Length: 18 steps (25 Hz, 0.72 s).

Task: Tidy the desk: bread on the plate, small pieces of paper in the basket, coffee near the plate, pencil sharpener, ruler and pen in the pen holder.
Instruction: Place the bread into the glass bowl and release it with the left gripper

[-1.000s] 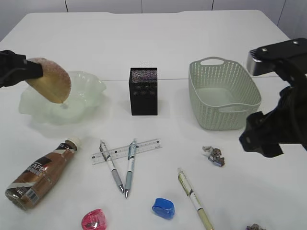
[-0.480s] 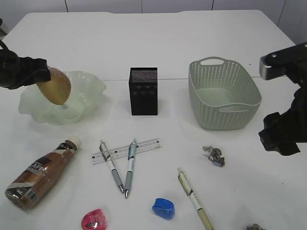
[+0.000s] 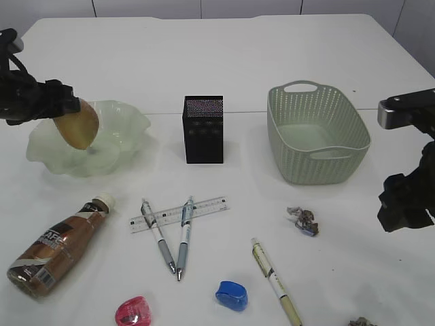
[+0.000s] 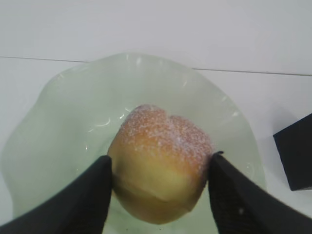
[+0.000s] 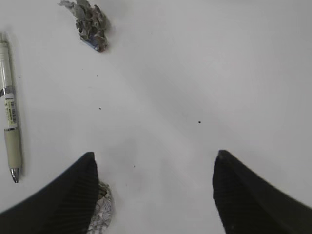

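A white table (image 3: 272,54) fills the view under even light, with pale wall panels (image 3: 143,7) behind it

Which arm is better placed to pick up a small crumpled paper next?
Right. Its open gripper hangs empty well above bare table, to the right of the paper scraps, while the left gripper is at the bread over the plate.

Partial white lettering on the dark label of the brown plastic coffee bottle with a white cap (image 3: 56,247), lying on its side on the white table (image 3: 272,54), appears to begin "CAF", the rest too small to read. The clear plastic ruler (image 3: 178,214) carries graduation marks whose numbers cannot be made out, and print on the pale green pen (image 5: 9,109) is illegible.
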{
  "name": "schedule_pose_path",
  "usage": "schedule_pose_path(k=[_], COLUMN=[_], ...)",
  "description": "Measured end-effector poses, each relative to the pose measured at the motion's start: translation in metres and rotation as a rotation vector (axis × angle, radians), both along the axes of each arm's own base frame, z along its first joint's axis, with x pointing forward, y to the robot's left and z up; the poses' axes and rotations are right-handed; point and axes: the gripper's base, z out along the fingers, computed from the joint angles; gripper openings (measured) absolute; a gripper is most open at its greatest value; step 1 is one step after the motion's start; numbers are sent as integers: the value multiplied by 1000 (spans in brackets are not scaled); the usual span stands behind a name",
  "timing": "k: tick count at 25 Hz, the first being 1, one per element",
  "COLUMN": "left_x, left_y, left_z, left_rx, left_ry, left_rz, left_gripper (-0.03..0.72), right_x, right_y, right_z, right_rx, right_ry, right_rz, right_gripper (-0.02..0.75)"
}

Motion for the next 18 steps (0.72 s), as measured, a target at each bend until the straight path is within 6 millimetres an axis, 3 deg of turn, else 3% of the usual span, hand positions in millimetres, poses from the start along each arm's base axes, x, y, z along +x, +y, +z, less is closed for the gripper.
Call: schedule_pose_path(k=[2,5,11,18], left_x=[0,0,-1,-19], left_y=[-1,-1,-4,-7], left_z=[-1,0,3,54], left_rx=[-3,-3,-22,-10], left_ry=[3,1,-3,-101], left_rz=[-8,-10,-37,-108], left_gripper=[529,598,614,585], right_x=[0,1,1,-4], right_y=[0,0,0,3], right_z=[0,0,0,-1], right_rx=[-3,-3,0,32], right_ry=[-4,-13,-8,44], right_rz=[9,18,20,10], right_gripper=[534,530,530,521])
